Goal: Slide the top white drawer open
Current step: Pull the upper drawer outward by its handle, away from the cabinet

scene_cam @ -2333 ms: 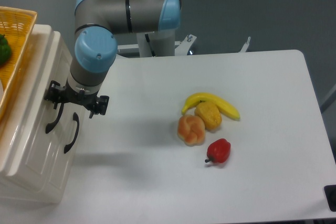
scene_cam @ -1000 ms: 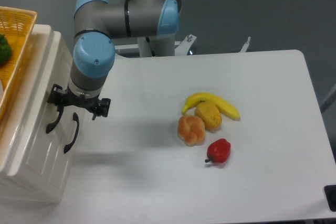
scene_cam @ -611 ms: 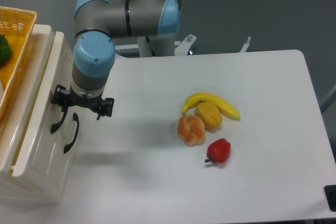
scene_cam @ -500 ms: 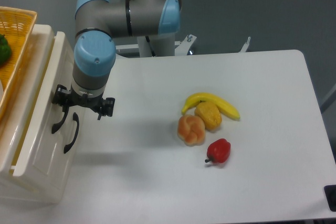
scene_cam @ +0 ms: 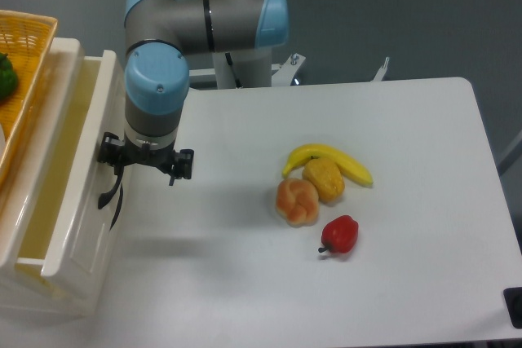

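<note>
The glossy cream-white plastic top drawer [scene_cam: 77, 169], with its panelled front and black curved handle [scene_cam: 108, 193], stands pulled partly out of the cabinet at the left edge of the white bench [scene_cam: 245, 283], showing a pale yellowish hollow inside. The arm's black pincer [scene_cam: 145, 160] sits at the top of that handle, wide open and not clenched on it, though its fingertips are hidden. A yellow wicker basket [scene_cam: 24, 38] rests on the cabinet top.
</note>
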{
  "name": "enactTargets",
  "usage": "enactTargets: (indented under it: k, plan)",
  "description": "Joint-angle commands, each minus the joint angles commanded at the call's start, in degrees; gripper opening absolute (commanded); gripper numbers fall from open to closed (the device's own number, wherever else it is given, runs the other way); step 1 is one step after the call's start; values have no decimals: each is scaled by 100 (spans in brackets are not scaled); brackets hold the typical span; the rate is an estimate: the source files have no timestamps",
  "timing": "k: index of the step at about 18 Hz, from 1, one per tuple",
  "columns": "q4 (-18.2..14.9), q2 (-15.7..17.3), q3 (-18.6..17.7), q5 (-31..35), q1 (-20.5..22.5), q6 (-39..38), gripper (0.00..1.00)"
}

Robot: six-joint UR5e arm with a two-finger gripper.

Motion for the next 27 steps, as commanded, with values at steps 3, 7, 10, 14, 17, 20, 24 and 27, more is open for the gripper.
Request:
enactTargets:
  k: [3,7,10,14,17,20,24,27]
  plan:
    - [-9,0,70,105,61,0,100]
    - [0,-17,79,280,114,0,100]
    - [0,-35,88,396,123,9,100]
    - [9,-35,114,396,211,9,100]
    - [9,-44,123,439,220,9,100]
    - [9,-44,150,457,246,9,100]
    - [0,-44,193,466,343,35,100]
    - [-17,-35,185,483,404,404,100]
